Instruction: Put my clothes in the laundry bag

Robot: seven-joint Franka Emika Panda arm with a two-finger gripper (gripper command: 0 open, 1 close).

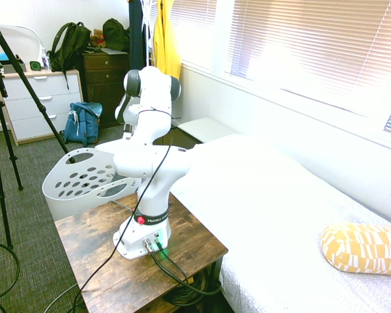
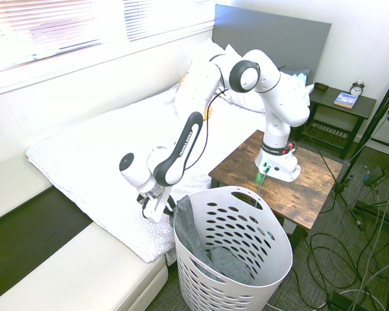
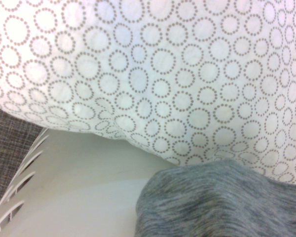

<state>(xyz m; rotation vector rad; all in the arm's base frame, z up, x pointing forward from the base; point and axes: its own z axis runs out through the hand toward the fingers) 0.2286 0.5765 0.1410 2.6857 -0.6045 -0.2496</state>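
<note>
We see the clothes (image 2: 211,249), a soft blue-grey garment with a faint heathered weave, lying mostly inside the laundry bag (image 2: 266,275): one part is heaped at the bottom, and a long wrinkled fold climbs the inner wall and drapes over the rim on the side nearest the bed (image 2: 97,162). The laundry bag is a white plastic basket with rows of oval holes and slotted ribs lower down, standing on the floor just beside the corner of the bed and the wooden tabletop (image 2: 311,188) that carries the arm. In the wrist view the clothes (image 3: 222,202) fill the lower corner as a rounded, mottled grey bulge, resting against the bed cover (image 3: 153,74), which is white with rings of small dots; the slotted basket wall (image 3: 15,192) shows at the other lower corner. The claw (image 2: 163,208) hangs at the basket rim, right where the fabric folds over it, pointing steeply down; its fingers are partly hidden against the cloth and we cannot tell whether they are apart or clamped on it. From the first exterior view the basket (image 1: 78,182) shows behind the arm, and a yellow patterned pillow (image 1: 365,248) lies on the bed, well apart from it.
</note>
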